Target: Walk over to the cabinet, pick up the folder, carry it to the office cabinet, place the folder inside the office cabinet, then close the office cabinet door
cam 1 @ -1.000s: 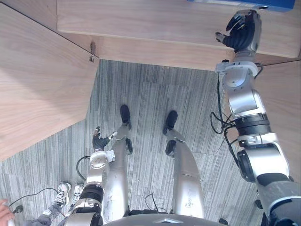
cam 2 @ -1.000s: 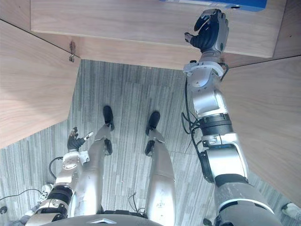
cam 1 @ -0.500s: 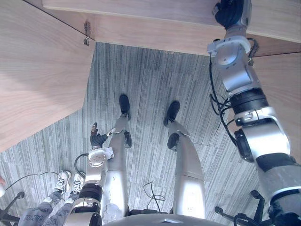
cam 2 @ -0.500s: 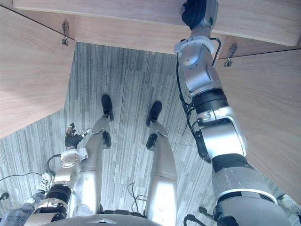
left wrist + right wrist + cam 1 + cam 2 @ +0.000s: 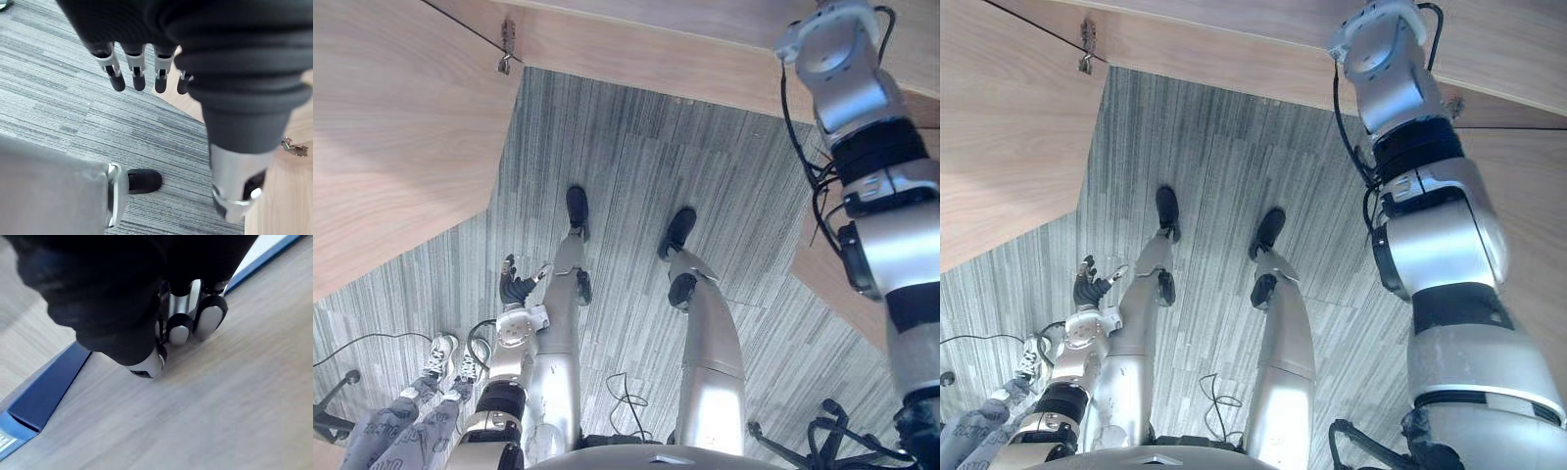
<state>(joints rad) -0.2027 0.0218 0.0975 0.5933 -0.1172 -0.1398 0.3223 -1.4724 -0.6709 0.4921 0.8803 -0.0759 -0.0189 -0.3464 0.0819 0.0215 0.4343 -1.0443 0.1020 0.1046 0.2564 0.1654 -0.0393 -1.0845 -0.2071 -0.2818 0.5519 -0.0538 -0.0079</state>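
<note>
**Blue folder on the cabinet shelf, right robot hand just beside it**

The right arm reaches up and forward over the front edge of the wooden shelf (image 5: 220, 396) of the cabinet. In its wrist view, the right robot hand (image 5: 146, 308) is low over the bare wood of that shelf. This hand is closed; whether it touches the wood cannot be told from here. Nothing is seen in its hold.

The blue folder (image 5: 46, 391) lies flat on the same shelf, just beyond the hand. Its long edge runs aslant across the wood, and pale labels show at both ends of it. The hand is just beside that edge, on the bare wood rather than on the folder.

The left robot hand (image 5: 516, 290) hangs low at the robot's left side above the grey striped carpet (image 5: 636, 157). Its fingers (image 5: 138, 73) are loosely extended and spread, and they carry nothing.

The left cabinet door (image 5: 391, 147) stands swung open towards the robot, with a metal hinge (image 5: 506, 61) at its upper corner where it meets the cabinet front. The right cabinet door (image 5: 822, 264) stands open behind the right arm.

A person's legs in grey trousers and white sneakers (image 5: 440, 357) stand on the carpet near the left arm.
</note>
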